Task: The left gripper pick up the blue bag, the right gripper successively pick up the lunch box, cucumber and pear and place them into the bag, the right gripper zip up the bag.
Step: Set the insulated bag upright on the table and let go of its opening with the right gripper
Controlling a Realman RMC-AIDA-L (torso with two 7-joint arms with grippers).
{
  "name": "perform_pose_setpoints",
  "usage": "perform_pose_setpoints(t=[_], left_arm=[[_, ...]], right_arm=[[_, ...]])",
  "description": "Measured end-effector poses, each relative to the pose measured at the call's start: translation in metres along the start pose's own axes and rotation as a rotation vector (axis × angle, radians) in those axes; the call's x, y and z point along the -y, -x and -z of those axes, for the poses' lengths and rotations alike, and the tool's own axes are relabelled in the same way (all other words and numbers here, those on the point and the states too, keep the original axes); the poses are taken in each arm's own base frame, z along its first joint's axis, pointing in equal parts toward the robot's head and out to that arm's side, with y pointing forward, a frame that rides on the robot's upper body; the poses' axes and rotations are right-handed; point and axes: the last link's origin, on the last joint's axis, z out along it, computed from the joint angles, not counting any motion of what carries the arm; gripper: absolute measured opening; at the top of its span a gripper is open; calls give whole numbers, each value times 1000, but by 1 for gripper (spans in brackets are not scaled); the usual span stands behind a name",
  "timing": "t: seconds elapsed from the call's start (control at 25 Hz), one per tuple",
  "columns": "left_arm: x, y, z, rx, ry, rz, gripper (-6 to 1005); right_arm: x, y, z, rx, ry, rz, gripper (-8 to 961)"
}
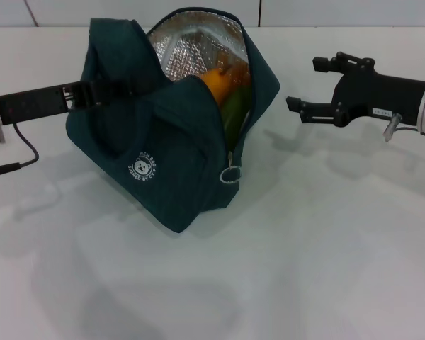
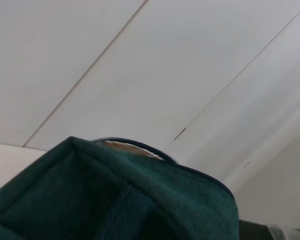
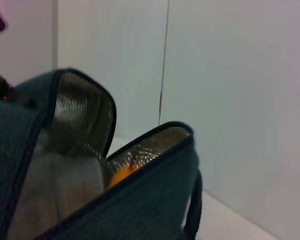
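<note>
The blue bag point(image 1: 170, 142) lies tilted on the white table with its mouth open, showing silver foil lining point(image 1: 191, 46). Inside it the yellow-orange pear point(image 1: 216, 81) rests above the green cucumber point(image 1: 232, 112). The lunch box is hidden. My left gripper point(image 1: 88, 93) reaches in from the left and is shut on the bag's upper left edge by the handle. To the right of the bag's mouth my right gripper point(image 1: 310, 85) hovers open, holding nothing. The right wrist view shows the bag's opening point(image 3: 80, 150) and a bit of the pear point(image 3: 121, 175). Bag fabric point(image 2: 115, 200) fills the lower part of the left wrist view.
The zipper's ring pull point(image 1: 230, 174) hangs at the front end of the bag's opening. A white logo point(image 1: 144, 167) marks the bag's near side. The white table point(image 1: 319, 248) stretches in front and to the right. A cable point(image 1: 18, 166) trails from the left arm.
</note>
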Motion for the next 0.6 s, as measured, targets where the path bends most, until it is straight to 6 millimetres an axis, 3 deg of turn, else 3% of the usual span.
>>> perform_pose_setpoints(t=[0.16,0.6], left_arm=[[1,1,1,-2,-4,3,59],[4,4,6,-15,-18,17,60]], right_arm=[[-4,-3,-3,-16,9,28,874],[-8,2,-31,-71,28,118,849]])
